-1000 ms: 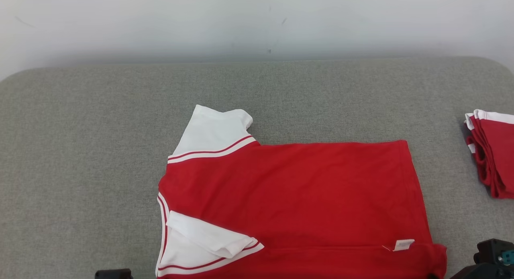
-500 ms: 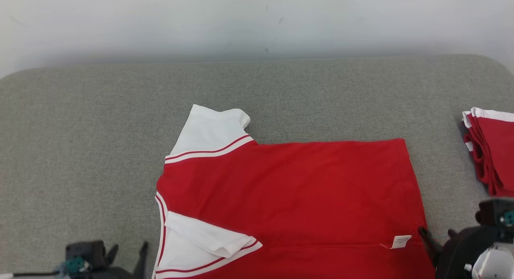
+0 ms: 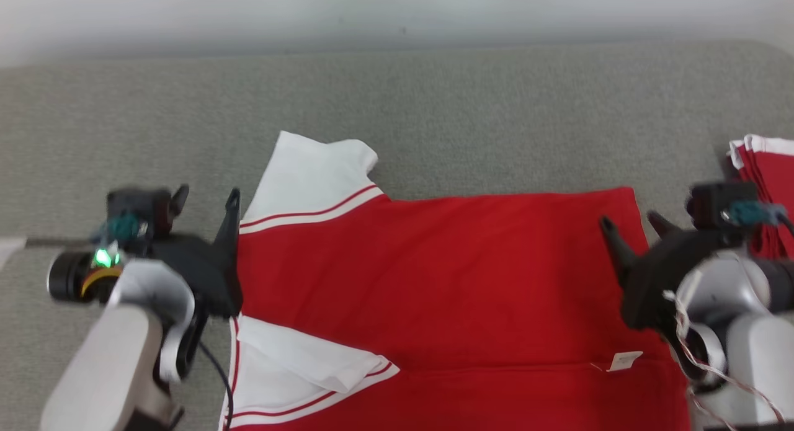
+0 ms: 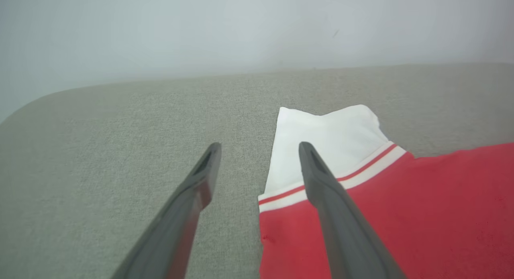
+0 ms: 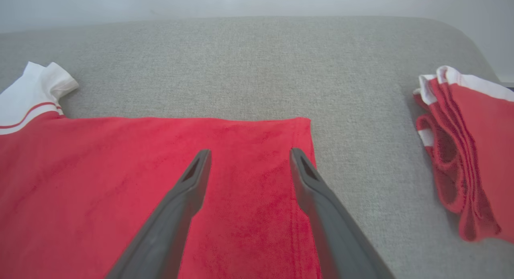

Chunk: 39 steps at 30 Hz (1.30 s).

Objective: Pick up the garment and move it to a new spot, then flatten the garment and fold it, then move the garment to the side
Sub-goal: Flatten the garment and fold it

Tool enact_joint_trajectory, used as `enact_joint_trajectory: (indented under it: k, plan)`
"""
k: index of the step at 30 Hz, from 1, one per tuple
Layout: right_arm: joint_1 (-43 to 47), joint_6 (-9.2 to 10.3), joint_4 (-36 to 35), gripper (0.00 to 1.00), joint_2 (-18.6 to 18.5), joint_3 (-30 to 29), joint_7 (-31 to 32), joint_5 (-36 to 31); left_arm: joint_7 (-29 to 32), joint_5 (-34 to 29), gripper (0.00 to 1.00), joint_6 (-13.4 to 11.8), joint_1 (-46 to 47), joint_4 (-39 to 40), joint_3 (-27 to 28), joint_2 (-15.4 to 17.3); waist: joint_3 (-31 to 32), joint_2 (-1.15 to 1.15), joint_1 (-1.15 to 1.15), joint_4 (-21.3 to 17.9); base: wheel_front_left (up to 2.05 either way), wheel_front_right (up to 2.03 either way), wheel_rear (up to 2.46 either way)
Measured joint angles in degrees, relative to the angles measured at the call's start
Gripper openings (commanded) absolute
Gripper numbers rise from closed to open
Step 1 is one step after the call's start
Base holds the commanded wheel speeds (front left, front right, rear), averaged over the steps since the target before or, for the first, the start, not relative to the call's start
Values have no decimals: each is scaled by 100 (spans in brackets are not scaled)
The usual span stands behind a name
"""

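**Left of frame.** In the head view, the left gripper has its dark fingers spread wide with nothing between them. Its pale forearm runs down to the lower-left corner. In the left wrist view, the same gripper straddles the shirt's edge. One finger is over bare bench, the other over the striped band of the white sleeve. Contact with the cloth: cannot tell.

**Centre.** A red short-sleeved shirt with white sleeves and red-striped trim lies spread on the grey cloth-covered bench.
- The sleeve end is toward frame left and the hem toward frame right.
- The upper sleeve lies flat and points toward the top of the frame.
- The lower sleeve is folded in over the red body.
- A small white tag sits at the shirt's lower right.

**Right of frame.** The right gripper has its fingers apart and empty, at the hem. In the right wrist view, both fingers are over red cloth, just inside the hem's upper corner.

**Far right edge.** A pile of folded red-and-white garments lies apart from the shirt, with bare bench between them.
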<state>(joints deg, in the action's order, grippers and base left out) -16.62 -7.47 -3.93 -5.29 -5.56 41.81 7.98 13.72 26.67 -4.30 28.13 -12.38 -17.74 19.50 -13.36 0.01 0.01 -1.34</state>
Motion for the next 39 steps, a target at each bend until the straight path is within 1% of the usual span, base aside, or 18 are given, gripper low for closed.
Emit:
enact_joint_trajectory:
  k: [4, 9, 12, 13, 17, 22, 25, 26, 28, 29, 30, 31, 34, 37, 39]
  plan:
    - [-682, 0, 427, 100, -88, 485, -205, -2, 155, -156, 100, 290, 887, -788, -189, -8, -260, 0, 1, -131, 0, 0, 0]
    - [-1362, -1, 672, 100, -223, 1031, -344, -1, 414, -174, 100, 541, 1770, -1521, -272, 23, -628, 0, 1, -360, 0, 0, 0]
    - [-1625, -1, 749, 100, -248, 1212, -409, 9, 566, -192, 100, 667, 2132, -1930, -327, 70, -846, 0, 1, -514, 0, 0, 0]
    - [-1740, 0, 788, 100, -249, 1269, -456, 29, 660, -245, 100, 683, 2337, -2157, -380, 114, -977, 1, 1, -619, 0, 0, 0]
    - [-1755, 0, 855, 100, -261, 1296, -536, 53, 784, -255, 100, 728, 2607, -2525, -405, 151, -1178, 1, 1, -815, 0, 0, 0]
    - [-1727, 0, 895, 100, -278, 1318, -590, 57, 864, -237, 100, 731, 2802, -2752, -398, 205, -1303, 0, 0, -981, 0, 0, 0]
    - [-1709, 0, 915, 100, -274, 1321, -602, 57, 978, -238, 100, 678, 2847, -2851, -413, 212, -1314, 0, 0, -1025, 0, 0, 0]
    - [-1709, 0, 915, 100, -274, 1321, -602, 57, 978, -238, 96, 678, 2847, -2851, -413, 212, -1314, 0, 0, -1025, 0, 0, 0]
    - [-1709, -1, 920, 100, -267, 1317, -602, 57, 1114, -234, 84, 676, 2883, -2919, -435, 213, -1303, 0, 0, -1023, 0, 0, 0]
    - [-1709, 0, 920, 100, -265, 1321, -602, 57, 1173, -210, 71, 676, 2891, -2945, -436, 211, -1297, 0, -1, -1019, 0, 0, 0]
    - [-1709, 0, 918, 100, -265, 1328, -600, 57, 1236, -189, 62, 678, 2899, -2962, -442, 211, -1291, -1, -1, -1016, 0, 0, 0]
    - [-1711, 0, 918, 100, -265, 1340, -594, 57, 1287, -187, 49, 679, 2916, -2971, -446, 211, -1286, 0, -1, -1013, 0, 0, 0]
    - [-1719, 0, 907, 100, -252, 1377, -553, 57, 1345, -160, 44, 677, 2942, -2965, -449, 232, -1293, 0, -1, -1015, 0, 0, 0]
    - [-1756, -1, 895, 100, -244, 1438, -543, 70, 1379, -130, 46, 673, 2959, -2954, -430, 271, -1340, -1, -1, -1042, 0, 0, 0]
    - [-1769, 0, 905, 100, -233, 1482, -516, 121, 1438, -110, 40, 676, 2981, -2945, -430, 291, -1385, -1, -1, -1064, 0, 0, 0]
